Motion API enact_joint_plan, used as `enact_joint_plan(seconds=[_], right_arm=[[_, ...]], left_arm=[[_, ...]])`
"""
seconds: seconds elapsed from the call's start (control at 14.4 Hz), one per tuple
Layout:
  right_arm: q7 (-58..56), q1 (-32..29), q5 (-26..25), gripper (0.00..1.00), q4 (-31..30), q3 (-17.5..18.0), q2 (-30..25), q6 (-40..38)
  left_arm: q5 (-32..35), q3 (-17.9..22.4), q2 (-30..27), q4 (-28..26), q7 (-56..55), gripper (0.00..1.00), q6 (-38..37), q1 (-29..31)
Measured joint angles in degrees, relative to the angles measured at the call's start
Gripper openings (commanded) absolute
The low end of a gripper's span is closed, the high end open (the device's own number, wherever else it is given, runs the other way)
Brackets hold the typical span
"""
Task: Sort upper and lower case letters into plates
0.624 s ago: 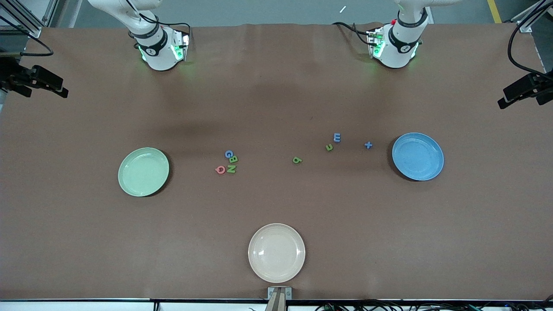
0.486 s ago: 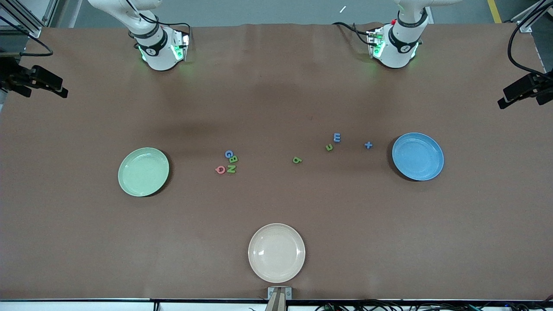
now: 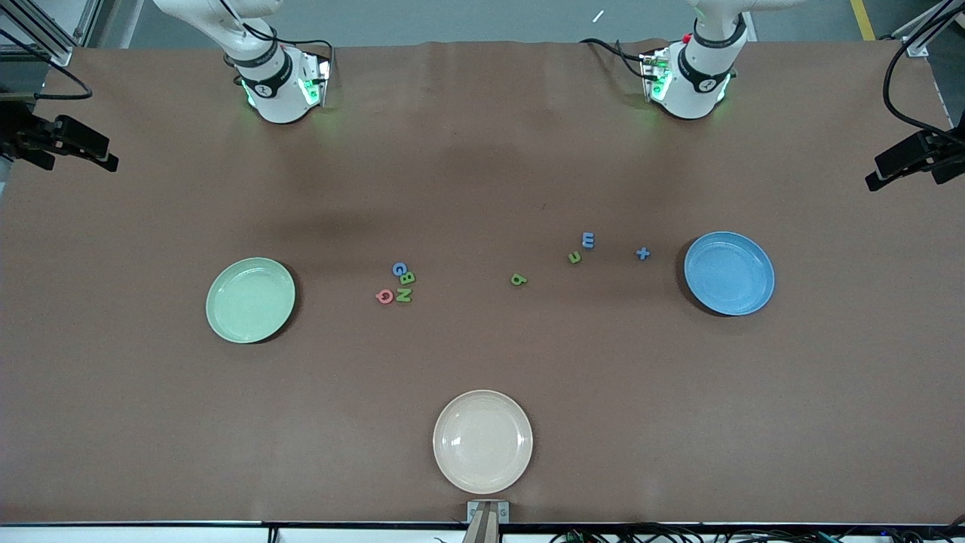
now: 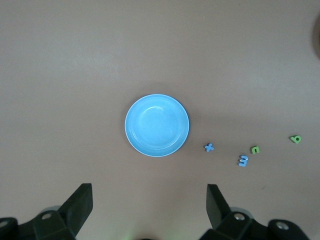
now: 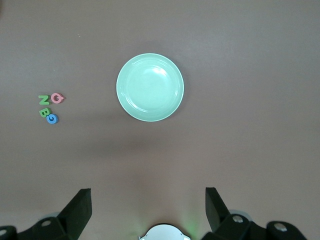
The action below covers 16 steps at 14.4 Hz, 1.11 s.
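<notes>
Both arms wait, drawn up high near their bases. The left claw (image 4: 145, 210) hangs over bare worktop (image 3: 482, 151) on the base side of the sky blue plate (image 3: 729, 273), jaws released and holding nothing. The right claw (image 5: 145, 210) hangs likewise on the base side of the mint green plate (image 3: 250, 300), jaws spread wide and empty.

No letter lies in any plate; sorting is judged not yet begun.

Count of letters: eight, all flat on the worktop between the two plates.
- Capital cluster, four pieces touching or just beside one another, toward the right arm's end: blue G (image 3: 399, 268), green B (image 3: 408, 278), green N (image 3: 403, 296), red Q (image 3: 384, 296).
- Small letters, four pieces spread out toward the left arm's end: green b (image 3: 518, 280), green n (image 3: 574, 257), blue m (image 3: 588, 240), blue t (image 3: 642, 253).

Count of plates: three, namely mint green, sky blue, and a cream plate (image 3: 482, 441) nearest the front camera, also empty.

Governing relation: the capital cluster lies nearer the right arm and the mint green plate; the small letters lie nearer the left arm and the sky blue plate, the blue t being closest to that plate. Each claw must travel sideways toward the middle of the worktop and down beside its plate to reach its group. The pieces are too small to assign a dependable long axis. The tight capital cluster is judged the harder pick.
</notes>
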Motion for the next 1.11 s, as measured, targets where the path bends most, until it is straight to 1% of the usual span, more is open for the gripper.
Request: enact_joint_plan(seconds=[0.14,0.28,0.55,0.69,0.76,1.11], right_arm=[[0.00,-0.44,0.03,1.00,0.01,-0.05,0.00,0.09],[-0.01,-0.60,0.04,1.00,0.08,-0.01,0.00,0.33],[-0.01,-0.59,0.03,1.00,0.13,0.10,0.35,0.98],[-0.02,-0.59,0.03,1.00,0.17,0.15,0.62,2.00],[-0.03,-0.58,0.03,1.00,0.17,0.20,0.70,2.67],[-0.10,-0.39,0.03,1.00,0.18,0.64,0.77,5.23]], left_arm=[[-0.25,-0.27,0.53,-0.37,-0.72,1.00,-0.30,-0.37],[-1.20,-1.94,1.76,-0.93,-2.64,1.00,-0.78,-1.53],[-1.59,-9.43,8.17,-1.46,-15.08,1.00,1.03,-6.59],[-1.59,-11.94,12.33,-1.56,-22.10,1.00,4.83,-9.85],[-1.60,-12.46,14.51,-1.59,-25.76,1.00,7.28,-11.84],[-0.90,-12.79,25.14,-1.68,-41.98,1.00,20.31,-21.82]])
